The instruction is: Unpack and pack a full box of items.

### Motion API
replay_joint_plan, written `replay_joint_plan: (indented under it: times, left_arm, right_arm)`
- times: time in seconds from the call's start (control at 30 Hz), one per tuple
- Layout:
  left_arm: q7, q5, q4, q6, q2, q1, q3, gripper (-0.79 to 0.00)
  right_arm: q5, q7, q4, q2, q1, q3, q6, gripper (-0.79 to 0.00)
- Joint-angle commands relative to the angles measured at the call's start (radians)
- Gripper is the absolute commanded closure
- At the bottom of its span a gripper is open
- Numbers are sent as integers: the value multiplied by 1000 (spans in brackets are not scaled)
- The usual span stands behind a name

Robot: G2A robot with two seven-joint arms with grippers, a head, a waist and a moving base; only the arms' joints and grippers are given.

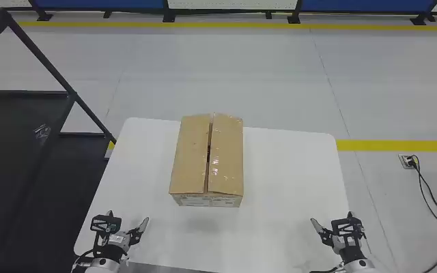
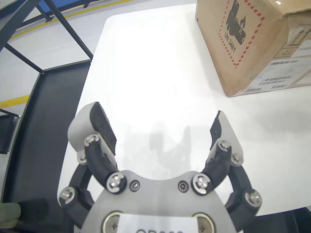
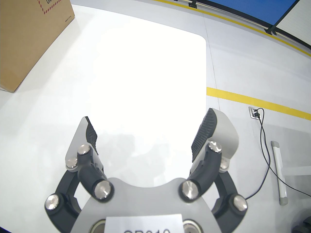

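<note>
since both grippers hang low at the near edge of the table (image 1: 287, 205), with nothing between their fingers, the work on the box is not yet begun. the left gripper (image 2: 158, 117) is spread wide and the right gripper (image 3: 148, 122) is spread wide too, each one empty. the risk i see is at the top of the box (image 1: 208, 184): its two flaps (image 1: 227, 153) are closed and meet along the middle, with what looks like clear tape (image 1: 214, 164) there. if one finger pushes on a flap while the other arm gives no support, the box may slide on the smooth table or tip, and the tape may tear the cardboard. the box stands farther out, in the middle of the table, well apart from both grippers: ahead and to the right of the left one, ahead and to the left of the right one.
</note>
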Motion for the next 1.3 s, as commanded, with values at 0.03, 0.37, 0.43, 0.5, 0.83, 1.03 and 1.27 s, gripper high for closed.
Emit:
replay_joint_plan:
  times: [0.03, 0.37, 0.43, 0.5, 0.83, 1.03, 1.27]
  left_arm:
    - [0, 0, 0, 0, 0, 0, 0, -784]
    - [76, -50, 6, -42, -3, -8, -4, -785]
    - [115, -60, 9, -49, -5, -16, -5, -785]
    - [144, -74, 18, -58, -6, -29, -7, -785]
    - [164, -140, 49, -74, -10, -77, -25, -785]
    - [164, -140, 49, -74, -10, -77, -25, -785]
    - [137, -134, 97, -77, -13, -135, 7, -785]
  right_arm:
    - [0, 0, 0, 0, 0, 0, 0, -784]
    - [8, -40, -52, -4, 3, -13, -41, -785]
    - [0, -44, -71, -5, 7, -25, -53, -785]
    - [-7, -52, -91, -6, 12, -41, -73, -785]
    - [8, -83, -169, -7, 15, -75, -163, -785]
    - [8, -83, -169, -7, 15, -75, -163, -785]
    - [-27, -105, -176, -8, 39, -110, -213, -785]
